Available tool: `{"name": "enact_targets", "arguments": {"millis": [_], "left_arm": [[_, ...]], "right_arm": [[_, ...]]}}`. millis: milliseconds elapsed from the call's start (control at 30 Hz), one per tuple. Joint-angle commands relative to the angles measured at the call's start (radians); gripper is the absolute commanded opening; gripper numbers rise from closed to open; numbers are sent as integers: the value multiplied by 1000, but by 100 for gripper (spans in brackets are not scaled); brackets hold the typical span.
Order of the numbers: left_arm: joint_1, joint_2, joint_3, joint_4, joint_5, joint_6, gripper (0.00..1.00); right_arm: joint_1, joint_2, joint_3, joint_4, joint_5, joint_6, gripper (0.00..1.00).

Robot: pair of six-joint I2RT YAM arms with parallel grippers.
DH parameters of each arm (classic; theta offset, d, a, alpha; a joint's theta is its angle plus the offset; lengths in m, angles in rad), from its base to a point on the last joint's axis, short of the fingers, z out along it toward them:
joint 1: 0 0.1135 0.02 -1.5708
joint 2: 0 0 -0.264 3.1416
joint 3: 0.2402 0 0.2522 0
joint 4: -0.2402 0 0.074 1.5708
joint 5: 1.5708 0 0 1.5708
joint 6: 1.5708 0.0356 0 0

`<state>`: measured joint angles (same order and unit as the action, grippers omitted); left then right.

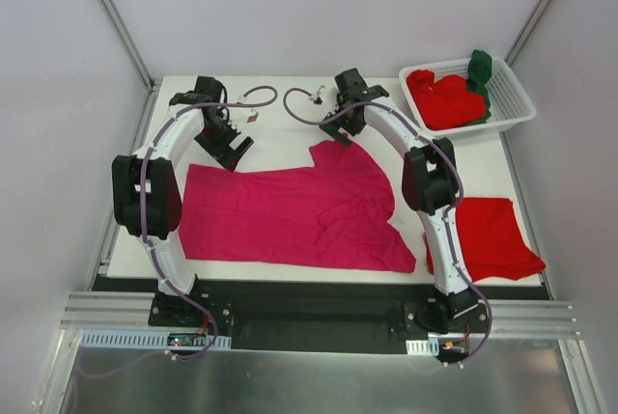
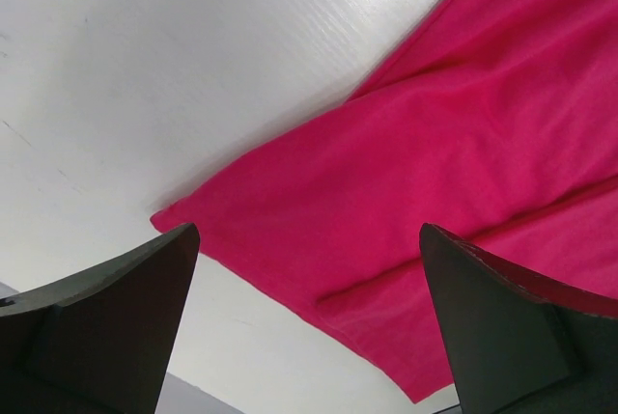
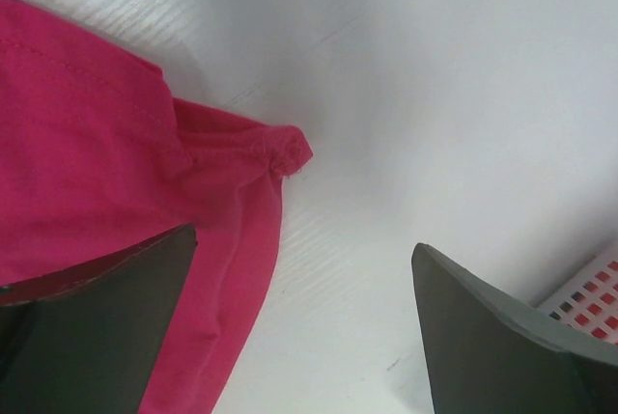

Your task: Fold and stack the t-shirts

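So the big magenta-pink t-shirt (image 1: 299,211) is lying spread out flat across the middle of the white table (image 1: 280,120) in the overhead view. Its long side runs left to right, and 1 sleeve pokes up toward the upper middle of the frame.

The left gripper (image 1: 234,153) sits at the shirt's upper left corner, spread as wide as it goes with nothing in it. In the left wrist view that corner of cloth lies flat on the table, between the 2 dark fingers (image 2: 116,327). Can't tell if the tips actually touch it.

The right gripper (image 1: 343,132) is at the upper middle, right over the tip of the sleeve. It's also spread wide and holding nothing. In its own wrist view the bunched sleeve seam shows at centre left, and the cloth runs partly under the left-hand finger.

A bright red t-shirt (image 1: 492,235), roughly folded, lies at the lower right of the table, just beside the right arm. The white slotted basket (image 1: 521,96) is in the upper right corner. It has more red shirts (image 1: 444,103) heaped in it, and a dark green shirt (image 1: 481,71) hangs over its far side.
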<state>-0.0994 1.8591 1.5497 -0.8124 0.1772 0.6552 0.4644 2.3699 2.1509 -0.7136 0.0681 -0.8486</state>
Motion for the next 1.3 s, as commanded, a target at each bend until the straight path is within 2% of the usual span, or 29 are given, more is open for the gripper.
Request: {"name": "enact_targets", "arguments": {"millis": [0,533,833,1067,1267], "left_arm": [[-6,-20,4,-19,-19,29,99],[-37,6,43,-31,-22,40,99],[-39,12,36,-31,-28,44,99],[-48,20,46,-31,-31,46,100],[-60,25,50,-31,-39,50,99]], "right_arm": [[2,29,32,42,15,29,97],[20,35,24,69,67,11,98],[-6,-17,66,101,39,89,98],[-24,-18,99,163,13,117,98],[-24,11,109,145,-5,129,98]]}}
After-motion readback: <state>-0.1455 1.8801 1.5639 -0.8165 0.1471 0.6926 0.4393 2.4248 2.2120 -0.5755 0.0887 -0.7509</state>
